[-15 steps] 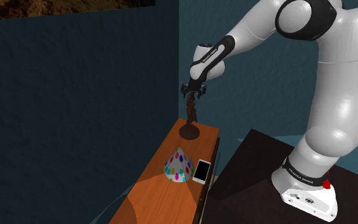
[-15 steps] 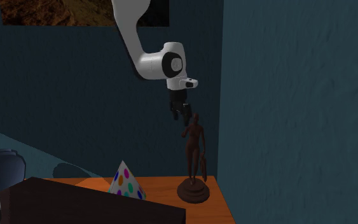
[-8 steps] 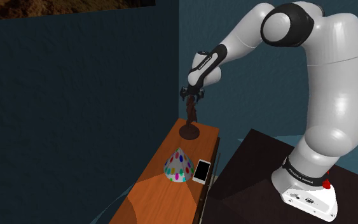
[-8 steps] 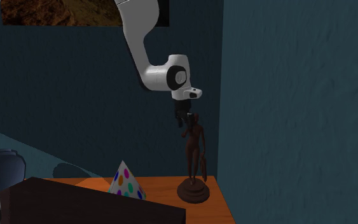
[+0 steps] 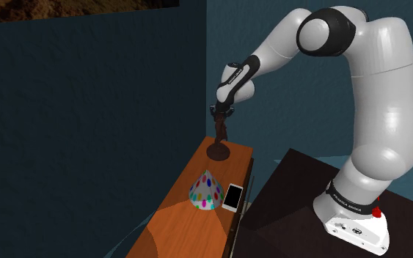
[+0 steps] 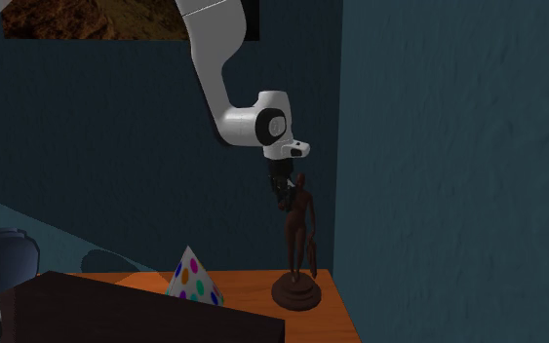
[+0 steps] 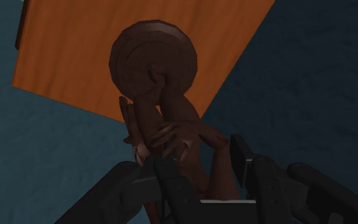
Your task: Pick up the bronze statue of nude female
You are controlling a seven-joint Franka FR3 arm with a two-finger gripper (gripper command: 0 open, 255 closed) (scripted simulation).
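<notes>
**Spread hand at the statue's head**

On the orange wooden surface [image 5: 183, 220] stands a white cone-shaped party hat with coloured dots [image 5: 205, 191]. Beyond it, at the far end, the dark brown statue of a standing figure on a round base [image 5: 220, 139] is upright. The black hand [image 5: 220, 111] is at its head, fingers spread either side. A flat white phone [image 5: 232, 197] lies just right of the hat.

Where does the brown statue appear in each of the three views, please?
Shoulder view: the statue stands at the orange table's far end, under the gripper.
Second exterior view: at the table's right end, beside the blue wall.
Wrist view: seen from above, upper body between the fingers, base on the table.
Shared landmark: the orange table.
</notes>
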